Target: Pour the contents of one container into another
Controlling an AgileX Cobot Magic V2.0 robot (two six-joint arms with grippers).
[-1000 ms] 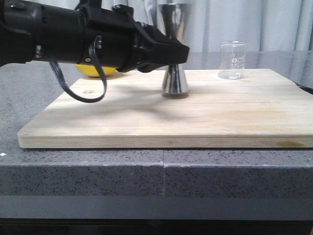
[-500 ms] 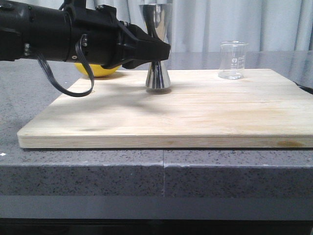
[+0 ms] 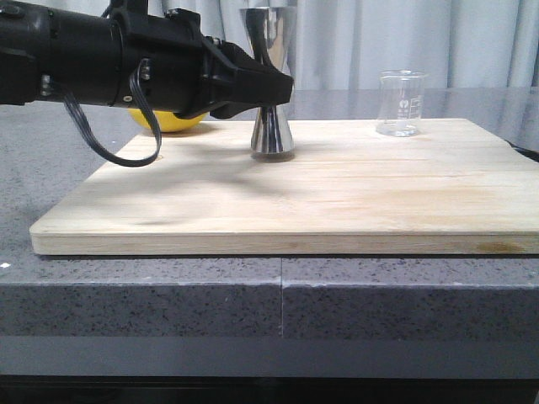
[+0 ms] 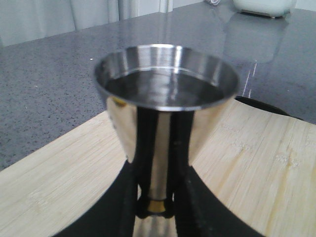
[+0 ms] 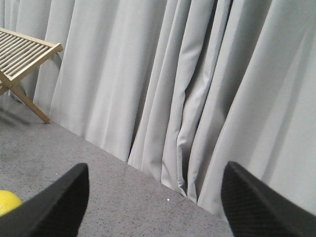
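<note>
change since earlier: a second ago the jigger [image 3: 271, 80] stood nearer the board's middle; the left arm has carried it toward the robot's left, and over the last half second nothing shifts.
left fingers [image 3: 274, 88]: closed on the jigger's narrow waist, one each side; left wrist view shows both black fingers [image 4: 181, 163] pinching right at the gold band [image 4: 157, 206].
jigger pose: upright, long axis vertical, open cup [image 4: 165, 79] on top; base looks to be down on the wooden board [image 3: 337, 194], but contact cannot be told for sure.
jigger contents: inside of the cup is shiny; liquid or only reflection, cannot tell.
beaker [image 3: 401, 103]: upright near the board's far edge, well apart from the left fingers, off beyond their tips on the robot's right side; nothing holds it.
right fingers [image 5: 153, 207]: spread wide, holding nothing; only curtain and counter between them, beaker not in that view.
key relation: beaker lies on the right arm's side, left fingers busy with the jigger, so judged the right arm is the one to take the beaker.
next move needs (judgement): side-on grasp of the beaker wall, lift, bring the pour lip over the jigger cup, then tilt.
risk (judgement): narrow cup mouth, easy to spill past it.
other: yellow round thing [image 3: 168, 120] behind the left arm, partly hidden.
</note>
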